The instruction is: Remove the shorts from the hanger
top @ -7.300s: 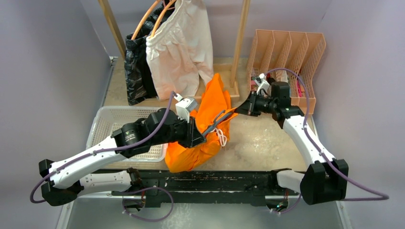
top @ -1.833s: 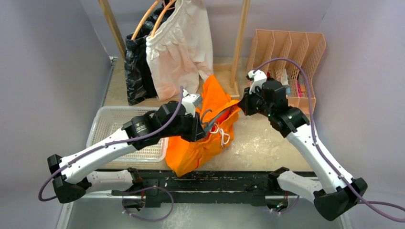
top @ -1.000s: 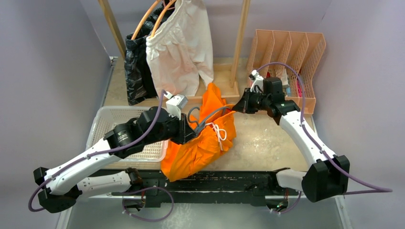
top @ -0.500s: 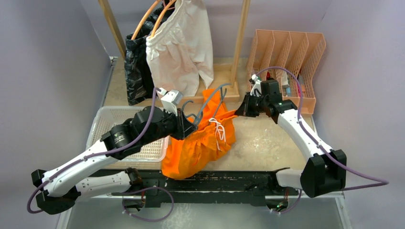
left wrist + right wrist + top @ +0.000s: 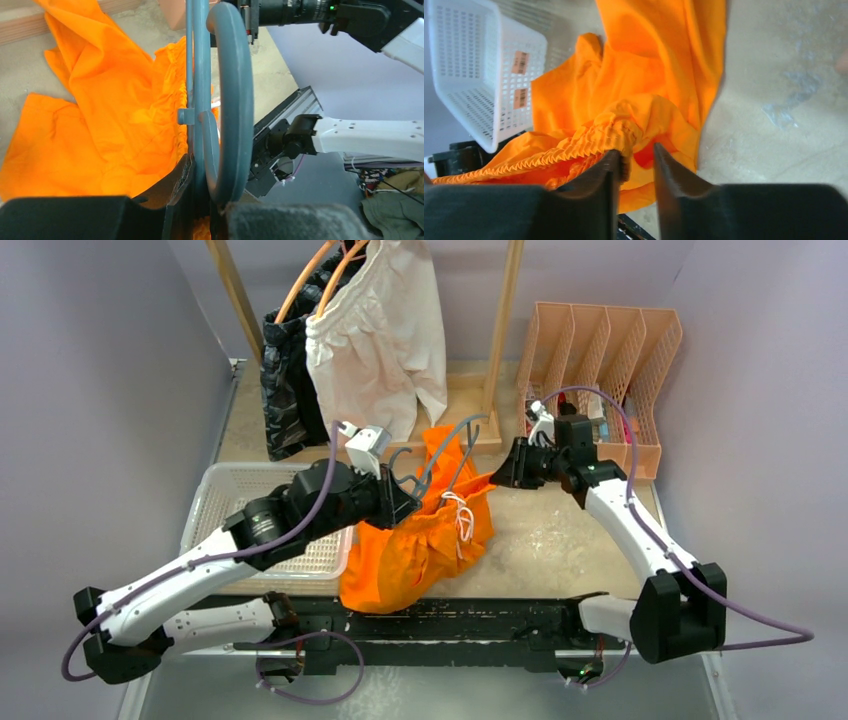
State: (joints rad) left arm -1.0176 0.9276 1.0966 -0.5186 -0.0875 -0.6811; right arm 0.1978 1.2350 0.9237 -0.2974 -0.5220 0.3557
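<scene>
The bright orange shorts [image 5: 420,545] lie crumpled on the table between the arms, white drawstring [image 5: 462,520] on top. My left gripper [image 5: 400,495] is shut on a grey hanger [image 5: 445,452], holding it over the shorts' back edge. In the left wrist view the hanger [image 5: 227,90] runs up from my left gripper [image 5: 210,200], with the orange shorts [image 5: 100,115] to its left. My right gripper [image 5: 497,475] sits at the shorts' right corner. In the right wrist view this gripper [image 5: 636,155] stands slightly open, the elastic waistband [image 5: 594,137] touching its left fingertip. White shorts [image 5: 380,340] and black shorts [image 5: 285,390] hang behind.
A white mesh basket [image 5: 225,505] sits under my left arm, also seen as the basket [image 5: 469,75] in the right wrist view. Wooden rack posts [image 5: 500,330] stand at the back. A peach file rack [image 5: 610,340] is behind my right arm.
The left gripper has drawn the grey hanger partly out of the orange shorts. The right gripper's jaws have parted off the waistband. The shorts' waistband is still up off the table.
</scene>
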